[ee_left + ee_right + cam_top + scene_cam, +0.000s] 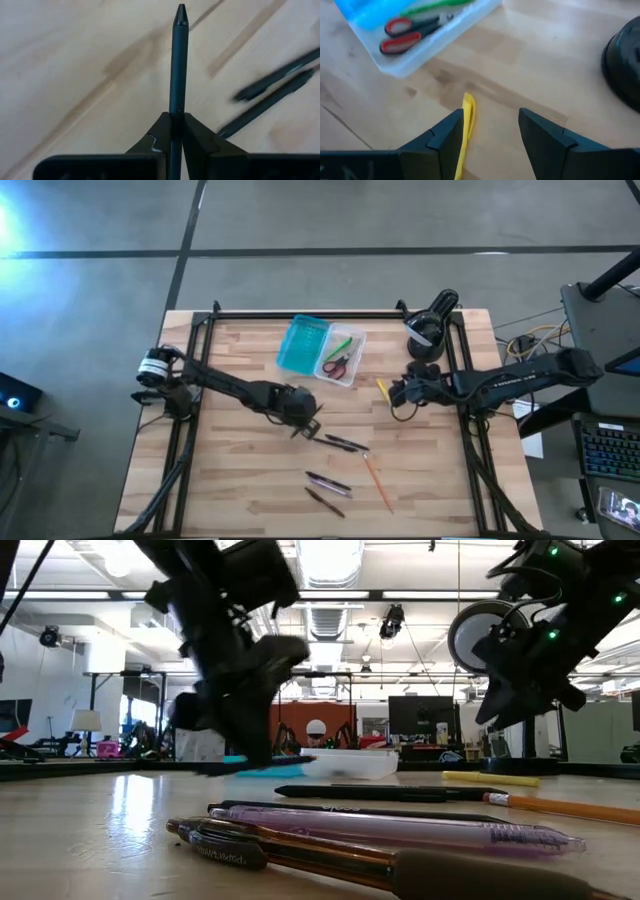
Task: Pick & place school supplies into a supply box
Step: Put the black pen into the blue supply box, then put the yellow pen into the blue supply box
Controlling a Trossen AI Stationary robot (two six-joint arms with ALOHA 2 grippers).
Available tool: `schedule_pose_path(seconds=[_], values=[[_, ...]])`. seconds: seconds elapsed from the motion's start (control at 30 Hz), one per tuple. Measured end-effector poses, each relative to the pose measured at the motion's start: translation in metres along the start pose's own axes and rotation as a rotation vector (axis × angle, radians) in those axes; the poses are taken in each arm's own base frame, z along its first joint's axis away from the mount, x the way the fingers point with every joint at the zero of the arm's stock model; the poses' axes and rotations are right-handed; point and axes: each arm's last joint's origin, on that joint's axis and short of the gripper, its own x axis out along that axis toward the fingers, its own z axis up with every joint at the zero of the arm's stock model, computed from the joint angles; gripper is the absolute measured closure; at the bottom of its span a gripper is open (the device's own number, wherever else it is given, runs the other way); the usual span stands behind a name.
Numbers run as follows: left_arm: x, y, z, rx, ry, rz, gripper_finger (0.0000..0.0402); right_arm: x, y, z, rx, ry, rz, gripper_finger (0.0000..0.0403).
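Dark pen [178, 65] clamped in left gripper [172, 131], ready for carrying to the supply box [320, 350].
Right gripper [487, 131] is held spread over the yellow pencil [465, 127] for a pinch.

The right gripper [490, 132] is held partly open over the wooden table [530, 60]. A yellow pencil [465, 127] is seen beside one finger. Red-handled scissors [407, 34] and a green marker [437, 6] are kept in the clear box [447, 37].

Bright overhead lights, blurred foreground, soft shadows
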Motion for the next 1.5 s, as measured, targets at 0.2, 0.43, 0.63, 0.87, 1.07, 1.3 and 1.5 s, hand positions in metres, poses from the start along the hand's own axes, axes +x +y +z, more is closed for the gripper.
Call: schedule_pose_path(seconds=[0.2, 0.43, 0.63, 0.87, 1.07, 1.3, 1.5], values=[[-0.014, -0.002, 0.044, -0.12, -0.083, -0.045, 0.0391, -0.011, -0.008, 0.006, 0.076, -0.054, -0.007, 0.022], [-0.041, 0.015, 0.114, -0.383, -0.225, -0.113, 0.0392, -0.015, -0.015, 0.008, 0.103, -0.063, -0.026, 0.022], [-0.041, 0.046, 0.166, -0.474, -0.318, -0.088, 0.0392, -0.013, -0.016, 0.007, 0.113, -0.061, -0.03, 0.022], [0.02, 0.052, 0.209, -0.44, -0.19, -0.006, 0.0391, -0.012, -0.016, 0.006, 0.123, -0.057, -0.033, 0.022], [0.025, 0.048, 0.233, -0.293, -0.111, 0.108, 0.0339, -0.009, -0.016, -0.001, 0.082, 0.052, 0.006, 0.022], [-0.012, 0.034, 0.249, -0.154, -0.21, 0.16, 0.0287, 0.002, -0.012, -0.009, 0.034, 0.127, -0.024, 0.022], [-0.049, 0.016, 0.243, -0.023, -0.252, 0.137, 0.0283, 0.017, 0.007, -0.01, 0.04, 0.2, -0.047, 0.022]])
